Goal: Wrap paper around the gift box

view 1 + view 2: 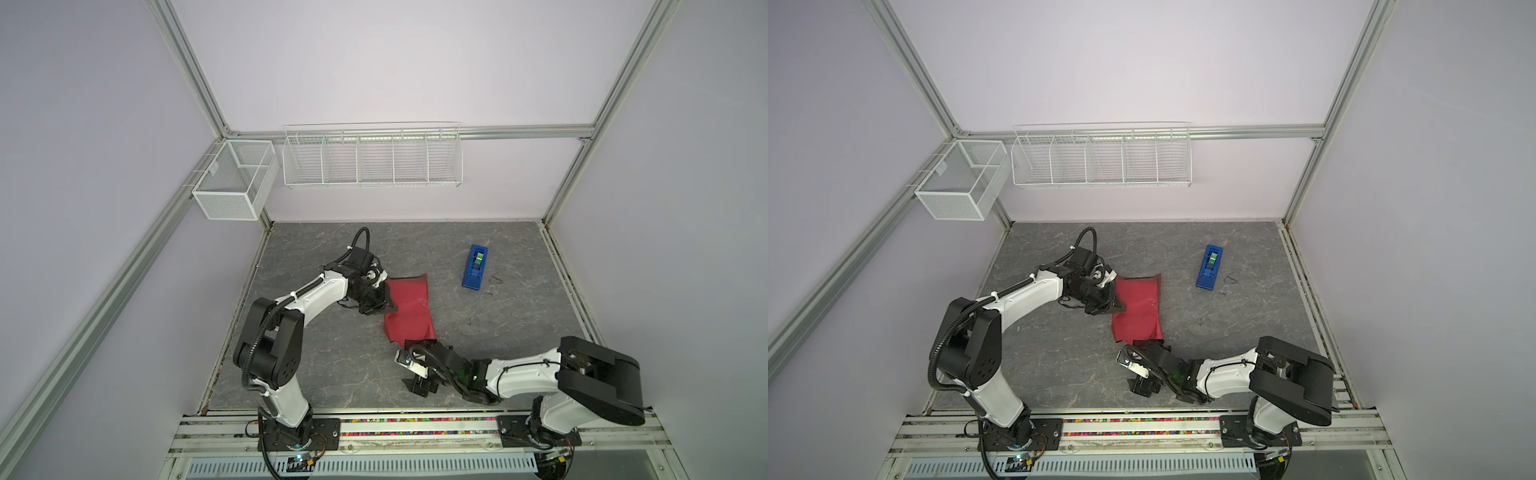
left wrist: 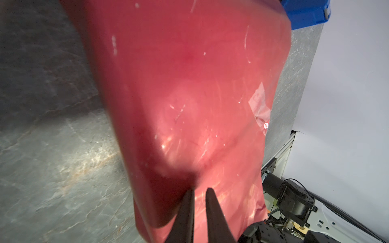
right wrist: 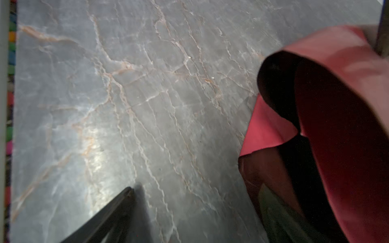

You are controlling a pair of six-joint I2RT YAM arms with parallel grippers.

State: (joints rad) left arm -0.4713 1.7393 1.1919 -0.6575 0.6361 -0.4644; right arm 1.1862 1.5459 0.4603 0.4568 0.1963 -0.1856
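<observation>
The red paper (image 1: pixel 409 303) (image 1: pixel 1140 307) lies mid-table, folded into a long bundle with its ends loose. The gift box is hidden; the bundle's open near end shows only dark inside in the right wrist view. My left gripper (image 1: pixel 390 309) (image 1: pixel 1119 309) is at the bundle's left side, nearly shut, its tips (image 2: pixel 200 189) against the paper (image 2: pixel 189 84). A strip of clear tape (image 2: pixel 260 103) sticks on the paper. My right gripper (image 1: pixel 409 368) (image 1: pixel 1133 365) (image 3: pixel 195 189) is open at the bundle's near end, holding nothing. One of its fingers is beside the paper's curled flap (image 3: pixel 347 105).
A blue tape dispenser (image 1: pixel 475 266) (image 1: pixel 1209 266) (image 2: pixel 305 12) lies on the grey marbled table (image 1: pixel 332 365) to the right of the paper. A mesh bin (image 1: pixel 232 183) hangs on the left wall and a wire rack (image 1: pixel 372 158) on the back wall.
</observation>
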